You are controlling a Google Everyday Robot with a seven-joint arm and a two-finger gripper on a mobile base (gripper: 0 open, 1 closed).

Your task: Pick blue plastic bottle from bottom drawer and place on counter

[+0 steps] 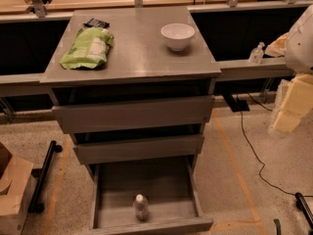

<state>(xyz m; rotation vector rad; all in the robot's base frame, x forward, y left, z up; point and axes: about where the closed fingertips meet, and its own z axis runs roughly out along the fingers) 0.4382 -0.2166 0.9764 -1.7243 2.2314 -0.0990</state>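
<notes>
The blue plastic bottle [141, 207], clear with a white cap, stands upright near the front of the open bottom drawer [146, 224]. The two upper drawers are slightly pulled out. The counter [134, 48] is the grey cabinet top above them. My gripper [286, 119], cream-coloured, hangs at the right edge of the view. It is beside the cabinet at about counter level in the view, well right of and above the bottle. It holds nothing that I can see.
On the counter lie a green bag [88, 48], a white bowl [177, 35] and a small black object [96, 22]. A pump-top bottle [256, 54] stands on the narrow right ledge. A cardboard box [12, 190] sits on the floor at left, and a black cable [249, 146] runs at right.
</notes>
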